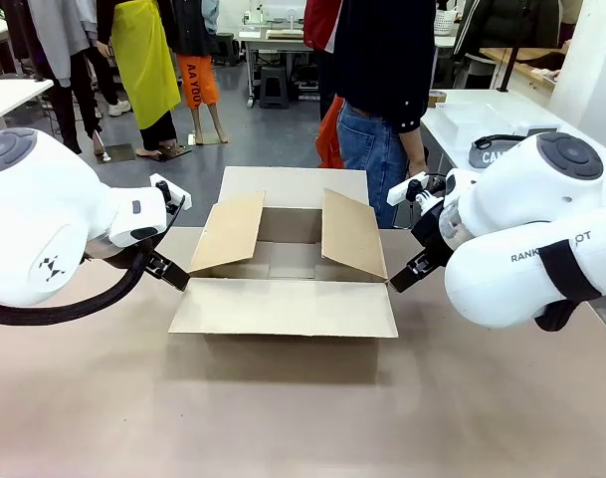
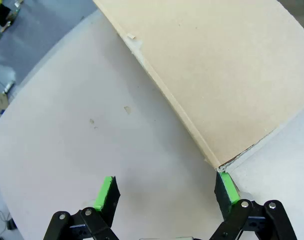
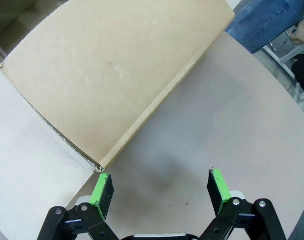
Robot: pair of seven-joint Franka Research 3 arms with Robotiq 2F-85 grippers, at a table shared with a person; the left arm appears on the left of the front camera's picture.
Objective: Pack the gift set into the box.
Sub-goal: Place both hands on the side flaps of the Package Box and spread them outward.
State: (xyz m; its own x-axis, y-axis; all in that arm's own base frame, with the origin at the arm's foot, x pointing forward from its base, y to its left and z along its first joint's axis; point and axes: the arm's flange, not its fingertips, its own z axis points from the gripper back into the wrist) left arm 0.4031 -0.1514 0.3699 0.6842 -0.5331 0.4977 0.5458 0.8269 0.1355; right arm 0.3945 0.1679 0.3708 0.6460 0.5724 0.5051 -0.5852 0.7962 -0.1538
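The box [image 1: 283, 307], a brown cardboard carton, stands open mid-table with its four flaps spread. My left gripper [image 1: 169, 269] is open at the box's left front corner; in the left wrist view that gripper [image 2: 166, 194] has one green pad [image 2: 227, 187] right at a flap corner [image 2: 219, 166]. At the right front corner my right gripper [image 1: 403, 276] is open too, and in its wrist view the gripper [image 3: 159, 191] has a pad [image 3: 101, 190] just under a flap corner [image 3: 98, 169]. A grey lettered item [image 1: 494, 153] of the gift set peeks from behind the right arm, on a side table.
A person [image 1: 377, 119] in a dark top and jeans stands at the far side of the table, close behind the box. A white side table [image 1: 452, 124] with a pale container sits at the back right. Bare tabletop [image 1: 303, 418] lies in front of the box.
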